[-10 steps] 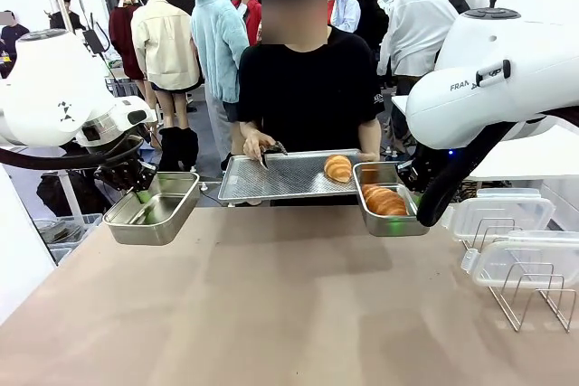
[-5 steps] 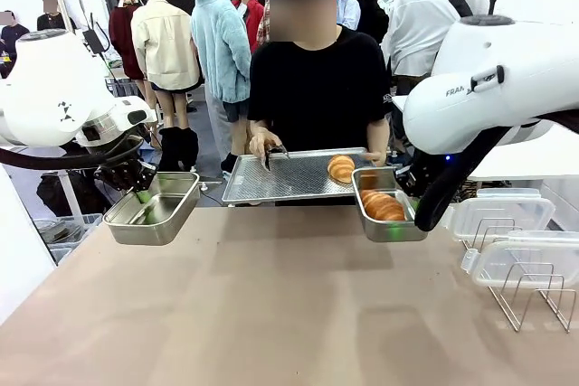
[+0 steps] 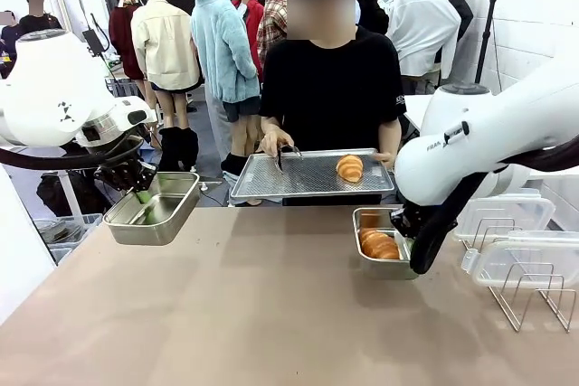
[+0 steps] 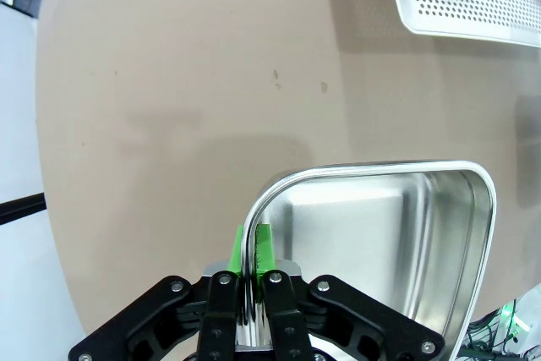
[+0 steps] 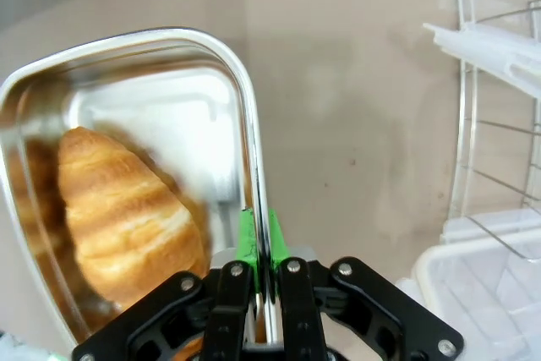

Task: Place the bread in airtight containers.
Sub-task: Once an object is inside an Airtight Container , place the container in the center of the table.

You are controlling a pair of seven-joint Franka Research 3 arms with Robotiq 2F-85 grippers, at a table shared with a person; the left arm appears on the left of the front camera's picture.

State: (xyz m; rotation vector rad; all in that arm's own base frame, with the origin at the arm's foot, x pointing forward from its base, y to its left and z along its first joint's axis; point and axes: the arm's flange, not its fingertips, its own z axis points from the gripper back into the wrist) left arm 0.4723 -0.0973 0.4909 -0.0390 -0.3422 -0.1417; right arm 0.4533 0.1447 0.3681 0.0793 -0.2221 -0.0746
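1. The brown tabletop (image 3: pixel 271 314) is bare across its middle and near edge; the things stand along its far edge and right edge.
2. A person (image 3: pixel 330 79) in a black shirt stands behind the far edge, facing the robot.
3. The right arm (image 3: pixel 488 133) comes in over the right edge and hides part of what lies behind it.
4. The perforated tray (image 3: pixel 298 178) is held level by the person just beyond the far edge, between the two pans.
5. Two clear lids (image 3: pixel 507 214) lie one behind the other by the right edge, in wire racks reaching towards the near right corner.
6. The left pan (image 3: pixel 154 210) hangs in the air over the far left corner, empty and slightly tilted.
7. The right pan (image 3: pixel 357 234) sits low at the far edge, right of the middle, just beside the lids; whether it touches the tabletop cannot be told.
8. The first croissant (image 3: pixel 378 244) lies inside the right pan.
9. The second croissant (image 3: pixel 349 167) lies on the right part of the perforated tray.
10. The left gripper (image 4: pixel 252 238) is clamped on the left pan's rim, one green pad inside and one outside.
11. The right gripper (image 5: pixel 259 226) pinches the right pan's rim the same way.
12. The person's hand (image 3: pixel 271 142) holds tongs (image 3: pixel 282 155) over the tray's left part, well apart from the second croissant.
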